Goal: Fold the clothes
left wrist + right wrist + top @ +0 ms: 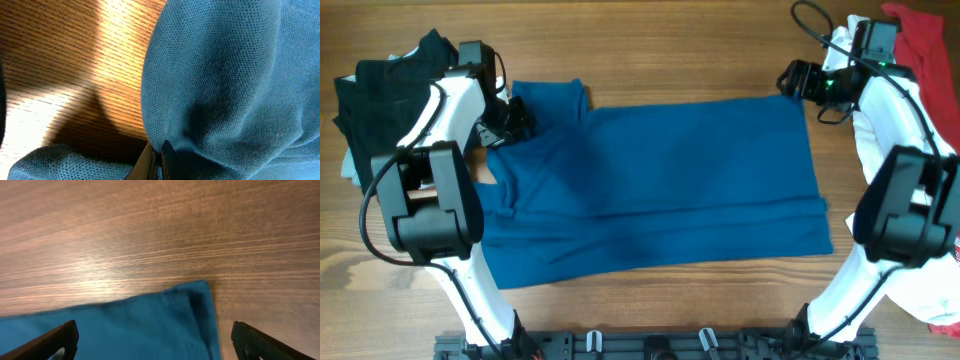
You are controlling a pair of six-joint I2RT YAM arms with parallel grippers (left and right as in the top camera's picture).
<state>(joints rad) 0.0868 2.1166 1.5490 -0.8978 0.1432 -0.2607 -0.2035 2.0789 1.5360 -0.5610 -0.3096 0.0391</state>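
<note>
Left claw: pinched tight on a fold of the blue shirt.
Right claw: spread wide, holding nothing; a corner of the blue shirt lies between its fingers.
Blue shirt: spread on the table between both claws.

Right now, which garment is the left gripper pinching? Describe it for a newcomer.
Start at the wooden table: the big royal-blue shirt is spread across its middle. The left gripper is shut on its cloth. It alone lies flat and wide; the black garment and the red garment sit bunched at the edges.
</note>
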